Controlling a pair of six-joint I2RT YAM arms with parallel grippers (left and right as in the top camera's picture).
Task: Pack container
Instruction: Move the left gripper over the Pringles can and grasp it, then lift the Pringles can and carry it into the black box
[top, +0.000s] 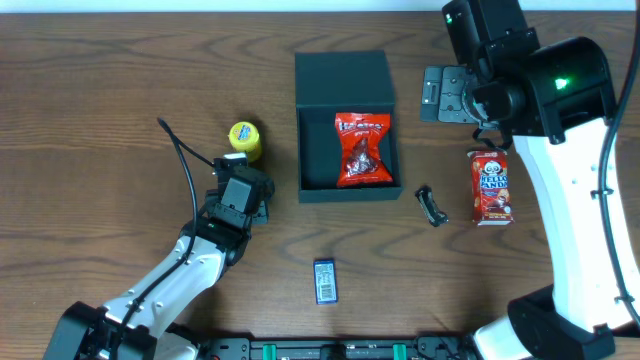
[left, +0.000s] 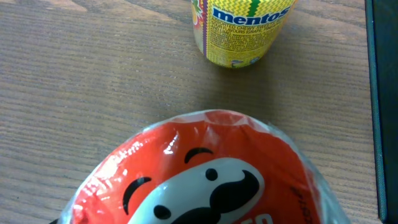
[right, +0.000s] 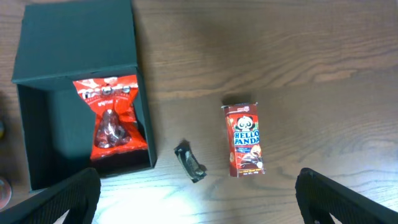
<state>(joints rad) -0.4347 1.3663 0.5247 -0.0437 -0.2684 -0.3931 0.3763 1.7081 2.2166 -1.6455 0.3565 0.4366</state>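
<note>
Ahead and left of my right fingers (right: 62, 199), spread wide, the container (right: 74, 50) lies open on the desk (right: 280, 62). Whether my left fingers (top: 243, 190) pinch the red-lidded can (left: 211, 174) close below them, I cannot tell.

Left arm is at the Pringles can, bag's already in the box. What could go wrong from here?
The Mentos can stands close beyond the Pringles can; a lift or swing might tip it. The red snack bag fills the right side of the container, so the can may land on it or clip the wall. No view shows the grip on the can, so it might slip.
</note>
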